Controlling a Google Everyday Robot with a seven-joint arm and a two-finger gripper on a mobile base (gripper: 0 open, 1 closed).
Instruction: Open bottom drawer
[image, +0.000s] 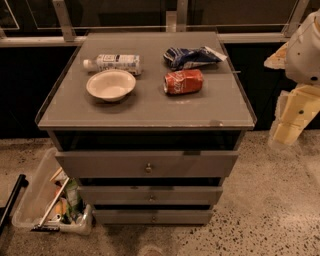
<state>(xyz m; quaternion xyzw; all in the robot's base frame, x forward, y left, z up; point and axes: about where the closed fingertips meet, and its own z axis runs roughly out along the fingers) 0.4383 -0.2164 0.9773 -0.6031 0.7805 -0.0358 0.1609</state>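
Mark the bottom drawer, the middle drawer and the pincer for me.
bottom drawer (152, 216): camera view, centre of its flat front.
middle drawer (150, 195): camera view, centre of its front.
pincer (288, 123): camera view, cream lower body, right of the cabinet (150, 110).

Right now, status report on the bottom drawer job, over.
Gripper up right of the cabinet, apart from it. Bottom drawer looks shut, knob untouched. Plastic bin on floor at cabinet's left.

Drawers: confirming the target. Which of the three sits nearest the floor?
The bottom drawer, a slim front below the middle drawer and the taller top drawer. The gripper hangs at the right edge, away from all three.
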